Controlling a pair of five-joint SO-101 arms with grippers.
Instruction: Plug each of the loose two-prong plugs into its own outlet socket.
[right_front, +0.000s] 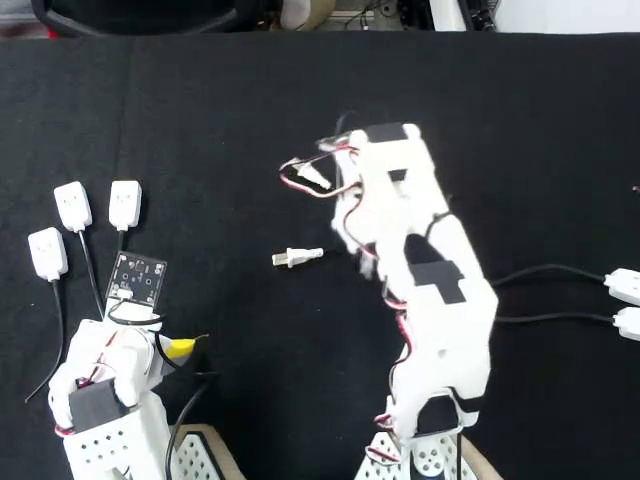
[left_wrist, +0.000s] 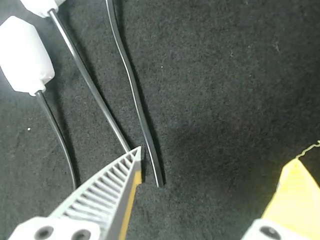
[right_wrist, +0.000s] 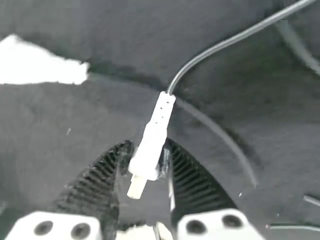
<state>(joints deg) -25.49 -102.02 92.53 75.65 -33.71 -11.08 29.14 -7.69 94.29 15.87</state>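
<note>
While the right gripper (right_wrist: 146, 149) pinches it, a plain white plug (right_wrist: 156, 122).

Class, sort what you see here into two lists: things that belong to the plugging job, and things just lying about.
Belong to the job:
three white outlet sockets, left side
loose plug lying on the black table
second plug, between the jaws of the right gripper
two white corded pieces at the right edge, kind unclear

Just lying about:
black chair beyond the far edge
</note>
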